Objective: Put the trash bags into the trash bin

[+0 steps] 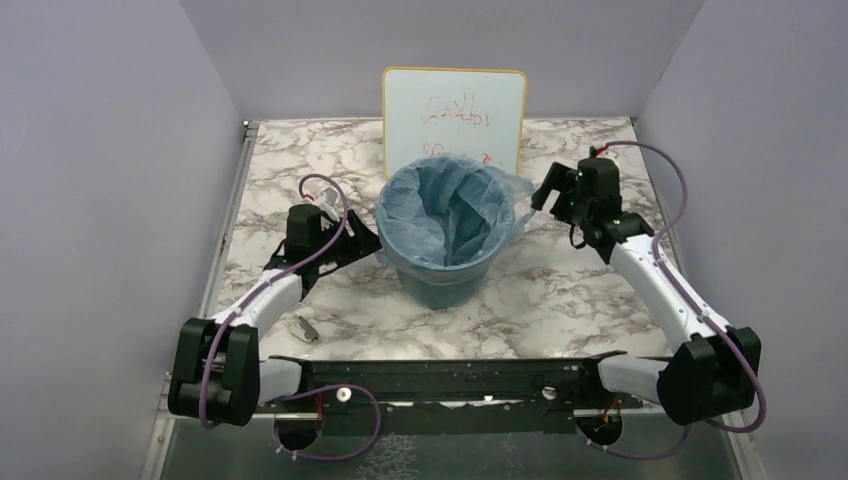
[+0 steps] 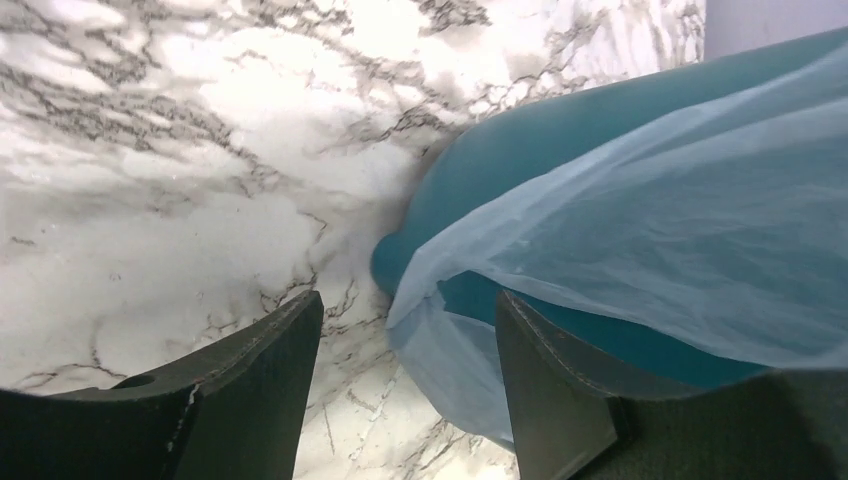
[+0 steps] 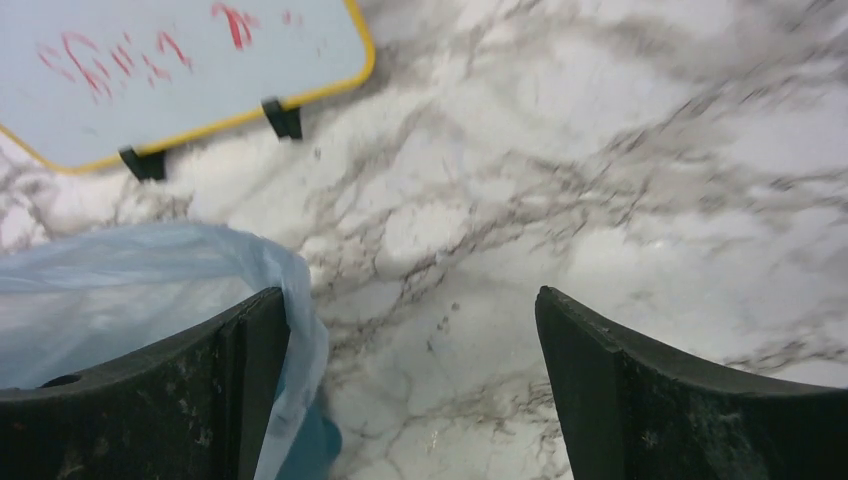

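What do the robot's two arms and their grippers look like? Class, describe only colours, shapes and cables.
Each arm has white link shells with chunky black joint housings. A purple cable loops along the left arm, and another along the right. The left gripper and right gripper are black, with two broad, flat, tapering fingers whose edges look scuffed.

A: Item one, the whiteboard (image 1: 454, 118)?
B: Lower part was hidden behind the trash bin (image 1: 443, 280); red scribble too small to read. In the right wrist view the picture's top and left edges cut the board off.

A: Item two, the bin itself?
B: Inside walls were fully covered by the trash bag (image 1: 448, 212). Left wrist view showed only a slice of the wall, cropped at right.

A: Item three, the small grey object (image 1: 306, 328) by the left arm?
B: Too small to identify.

A: Item four, the marble table (image 3: 640, 180)?
B: Blurred in the right wrist view.
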Action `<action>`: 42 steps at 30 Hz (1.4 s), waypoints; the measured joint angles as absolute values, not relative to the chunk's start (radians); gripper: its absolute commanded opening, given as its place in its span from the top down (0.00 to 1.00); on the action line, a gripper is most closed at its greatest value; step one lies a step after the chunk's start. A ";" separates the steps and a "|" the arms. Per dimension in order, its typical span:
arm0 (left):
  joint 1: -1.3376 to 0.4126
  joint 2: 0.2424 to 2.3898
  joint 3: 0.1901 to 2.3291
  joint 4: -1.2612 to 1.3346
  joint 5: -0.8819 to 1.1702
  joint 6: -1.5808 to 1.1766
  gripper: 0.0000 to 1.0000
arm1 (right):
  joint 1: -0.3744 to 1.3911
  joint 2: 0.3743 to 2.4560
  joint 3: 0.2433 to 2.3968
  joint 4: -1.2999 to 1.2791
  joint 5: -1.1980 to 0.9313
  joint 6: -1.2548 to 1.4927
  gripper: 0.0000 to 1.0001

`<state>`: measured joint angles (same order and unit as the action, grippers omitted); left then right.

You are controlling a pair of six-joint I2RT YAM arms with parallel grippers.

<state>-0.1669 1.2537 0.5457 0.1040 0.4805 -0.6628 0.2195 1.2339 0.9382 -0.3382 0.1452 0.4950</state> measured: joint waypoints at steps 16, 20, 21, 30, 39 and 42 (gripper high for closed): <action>-0.167 1.213 0.553 0.108 0.459 -0.631 0.34 | 0.220 1.177 1.065 -0.334 0.153 0.387 0.01; -0.167 1.244 0.569 0.102 0.470 -0.630 0.34 | 0.220 1.264 0.942 -0.304 0.025 0.454 0.02; -0.167 1.250 0.573 0.100 0.473 -0.630 0.34 | 0.220 1.299 0.918 -0.301 -0.009 0.472 0.02; -0.167 1.268 0.583 0.073 0.490 -0.624 0.31 | 0.221 1.424 0.845 -0.287 -0.144 0.507 0.01; -0.167 1.262 0.583 0.068 0.482 -0.623 0.27 | 0.221 1.276 0.868 -0.307 0.047 0.497 0.02; -0.167 1.254 0.583 0.068 0.477 -0.625 0.24 | 0.220 1.239 0.849 -0.260 0.034 0.509 0.03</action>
